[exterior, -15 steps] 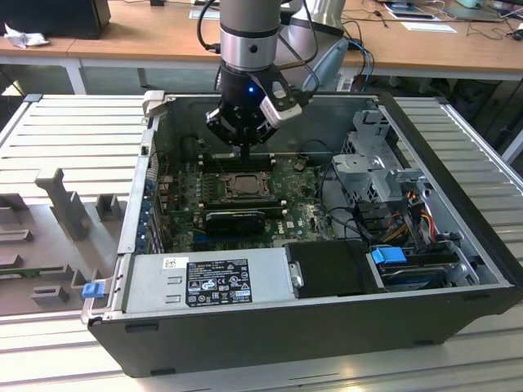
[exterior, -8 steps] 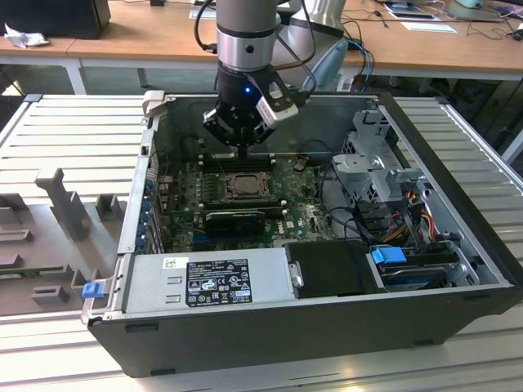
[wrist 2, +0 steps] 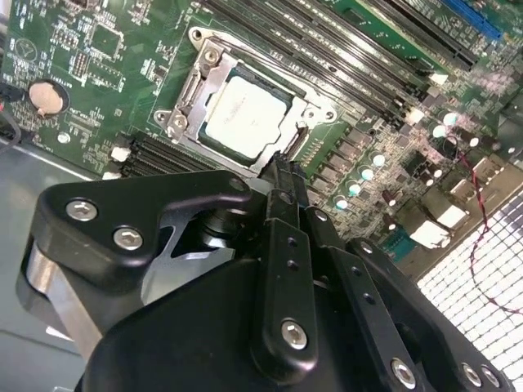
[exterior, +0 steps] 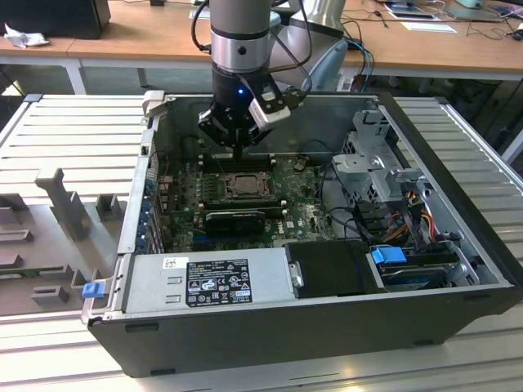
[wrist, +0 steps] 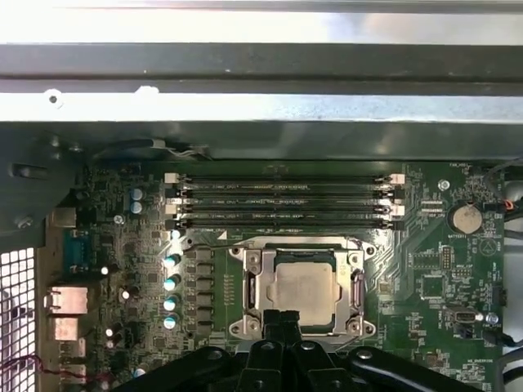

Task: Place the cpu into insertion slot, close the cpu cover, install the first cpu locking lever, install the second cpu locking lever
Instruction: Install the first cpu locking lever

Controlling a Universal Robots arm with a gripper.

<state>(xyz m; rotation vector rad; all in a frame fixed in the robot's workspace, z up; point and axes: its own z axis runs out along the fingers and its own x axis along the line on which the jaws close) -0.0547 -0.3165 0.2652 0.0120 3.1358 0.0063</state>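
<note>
The cpu (wrist: 304,287) sits flat in the insertion slot (exterior: 243,184), out in the middle of the motherboard (wrist: 425,269), and the cpu cover (wrist: 249,286) is lying flat around it. The gripper (wrist 2: 282,169) hangs right over the slot's edge, fingers pinched together, carrying nothing.

In the first wrist view there is one cpu (wrist: 304,287), one insertion slot (wrist: 356,286), four long black memory slots (wrist: 282,198), one round coin battery (wrist: 466,217) and one green board (wrist: 425,269). The exterior view shows one open computer case (exterior: 286,335), one grey power supply (exterior: 216,278), one gripper (exterior: 237,152) and two blue plastic tabs (exterior: 92,288).
</note>
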